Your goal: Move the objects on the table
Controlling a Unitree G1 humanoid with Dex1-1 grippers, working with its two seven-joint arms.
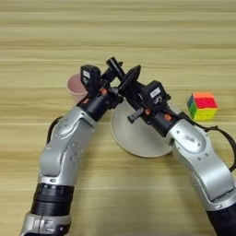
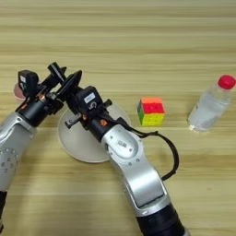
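Pink cup (image 1: 75, 86): tapered, upright | cube (image 1: 202, 105): multicoloured | both grippers' jaws: state unreadable, crossed above plate (image 1: 138, 138)

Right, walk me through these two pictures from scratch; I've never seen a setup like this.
Both pictures come from a two-eyed camera on a humanoid robot's head, looking down on a wooden table; the right eye sees slightly further right. The silver and black limbs are the robot's arms. Its left gripper and right gripper meet above the far rim of a round beige plate; whether either holds anything is unclear. Behind the left arm stands a pale pink cup. Right of the plate sits a multicoloured puzzle cube, and further right, seen only by the right eye, a clear bottle with a red cap.
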